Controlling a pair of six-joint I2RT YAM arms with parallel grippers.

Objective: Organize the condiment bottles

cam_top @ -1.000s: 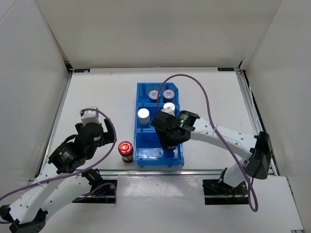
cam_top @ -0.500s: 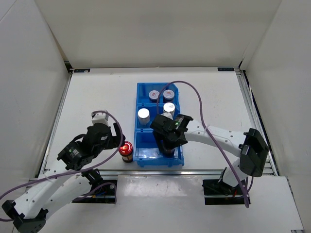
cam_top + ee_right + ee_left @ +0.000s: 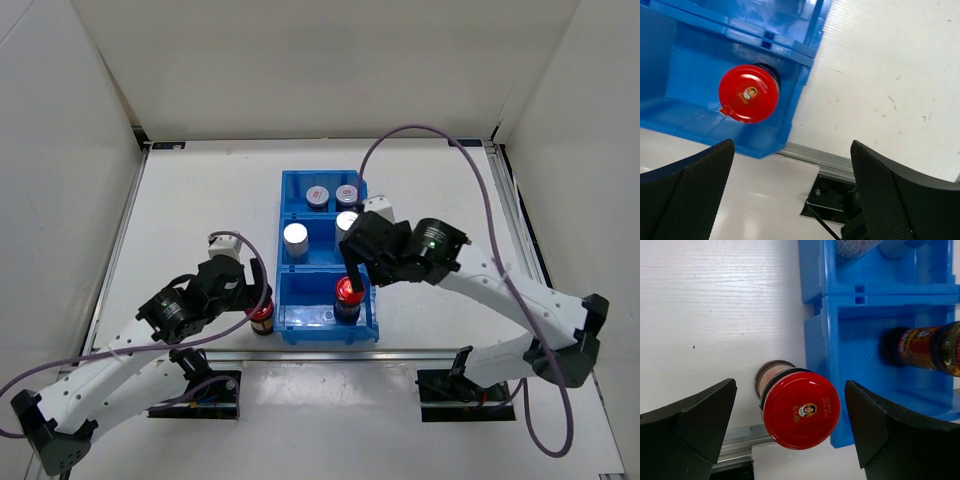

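Note:
A brown red-capped bottle [image 3: 262, 318] stands on the table just left of the blue bin [image 3: 290, 330]. My left gripper [image 3: 253, 303] is open, and the bottle's red cap [image 3: 801, 409] sits between its fingers without touching either. A second red-capped bottle [image 3: 347, 294] stands in the bin's near compartment. It shows from above as the red cap [image 3: 748, 93] in the right wrist view. My right gripper [image 3: 356, 262] hangs open above and beside that bottle, holding nothing. Two silver-capped bottles [image 3: 296, 237] fill the middle compartment, and two grey-lidded ones [image 3: 316, 196] the far one.
The bin's left wall [image 3: 826, 345] stands close to the right of the bottle on the table. The table's metal front rail [image 3: 815, 159] runs just beyond the bin's near end. White walls enclose the table on three sides.
My right gripper has opened, lifted and drawn back, leaving the red-capped bottle standing in the near compartment. My left arm has moved right until its open fingers flank the bottle on the table.

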